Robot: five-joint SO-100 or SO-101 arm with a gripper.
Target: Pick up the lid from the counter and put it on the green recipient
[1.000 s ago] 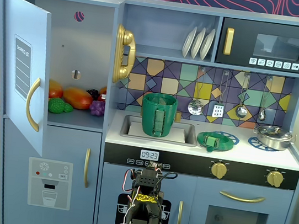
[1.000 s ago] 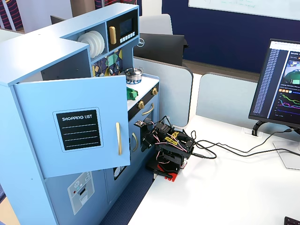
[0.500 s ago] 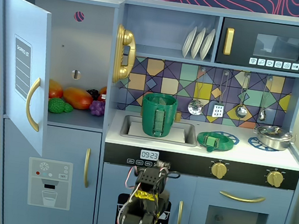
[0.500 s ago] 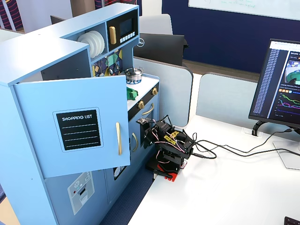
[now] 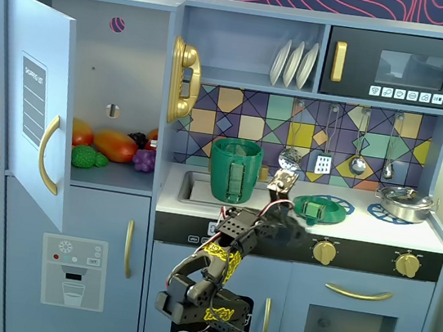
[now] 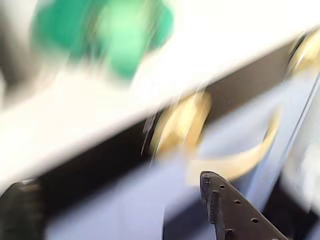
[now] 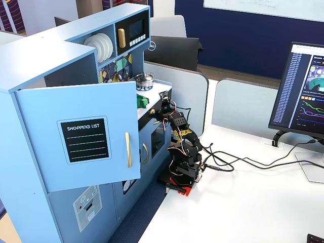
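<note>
Fixed views show the arm raised in front of the toy kitchen, its end effector (image 5: 287,216) blurred at the table's (image 5: 378,228) front edge. Whether it is open or closed I cannot tell; nothing shows in its grip. The lid (image 5: 313,208) lies flat on a blue burner ring (image 5: 333,204), just right of and behind the end effector. The pot (image 5: 235,170) stands upright in the sink (image 5: 194,184), to its left and behind. The steel pan (image 5: 404,202) sits well to the right. Wrist view is smeared: a green blur (image 6: 107,35) above, a gold knob (image 6: 182,122) near the middle, two dark fingers (image 6: 235,212) at the bottom.
</note>
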